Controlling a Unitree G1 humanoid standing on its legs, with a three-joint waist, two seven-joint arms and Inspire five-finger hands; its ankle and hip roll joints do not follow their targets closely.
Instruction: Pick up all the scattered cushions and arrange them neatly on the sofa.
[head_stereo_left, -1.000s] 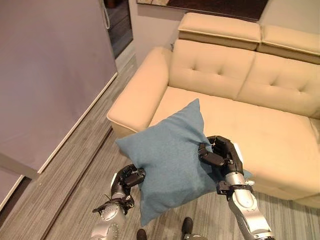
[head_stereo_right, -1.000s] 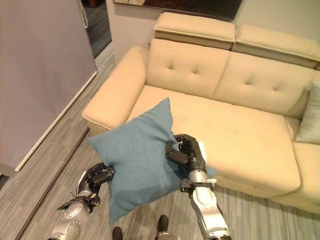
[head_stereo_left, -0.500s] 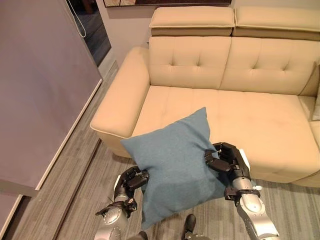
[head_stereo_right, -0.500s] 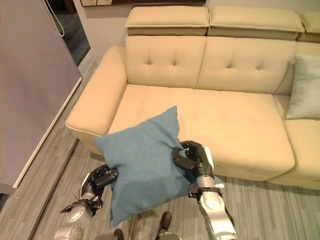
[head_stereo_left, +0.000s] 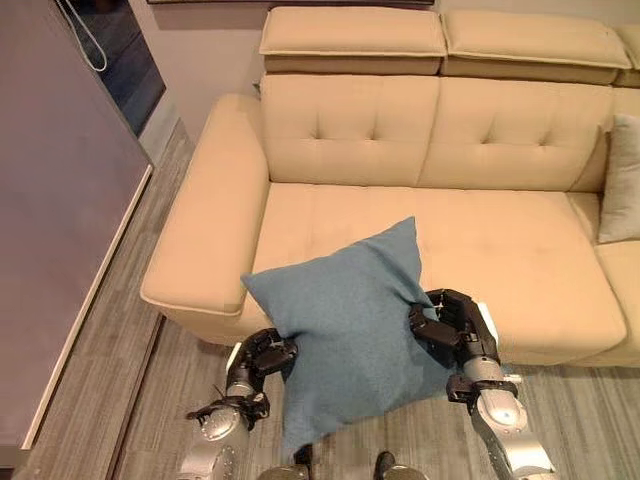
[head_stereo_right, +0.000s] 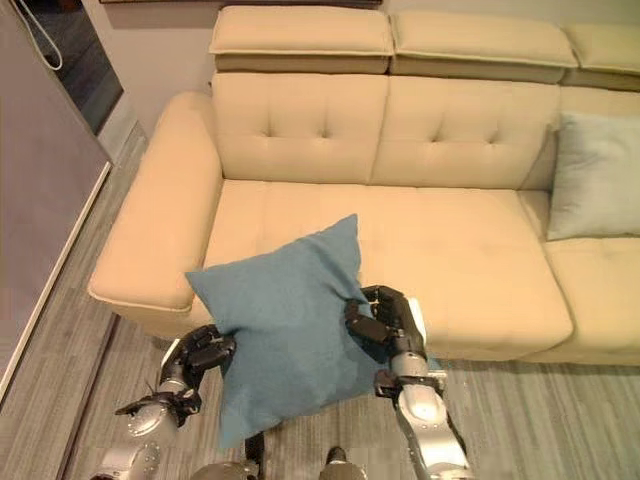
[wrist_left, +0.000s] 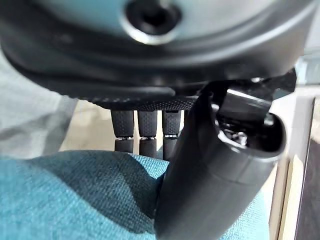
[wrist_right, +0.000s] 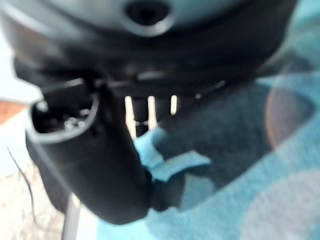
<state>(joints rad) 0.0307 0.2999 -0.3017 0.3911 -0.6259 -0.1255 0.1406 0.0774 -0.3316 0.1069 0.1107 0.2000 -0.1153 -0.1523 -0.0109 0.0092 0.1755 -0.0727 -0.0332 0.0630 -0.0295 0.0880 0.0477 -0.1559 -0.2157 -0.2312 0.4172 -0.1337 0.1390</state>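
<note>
The blue cushion (head_stereo_left: 350, 330), pinched between the fingers and thumb of the left hand (head_stereo_left: 262, 358) and of the right hand (head_stereo_left: 450, 322), is matt woven cloth with a fine rough grain. Beyond the fingertips, the cream sofa (head_stereo_left: 480, 230) looks smooth and leather-like with a soft sheen, its back button-tufted. The floor (head_stereo_left: 130, 340) beneath the hands is streaked grey wood-look plank, low in gloss.

I'm seeing a cream tufted sofa (head_stereo_right: 440, 250) standing on grey wood-plank flooring (head_stereo_left: 120, 330), with a pale grey cushion (head_stereo_right: 590, 175) leaning against its backrest at my right.
</note>
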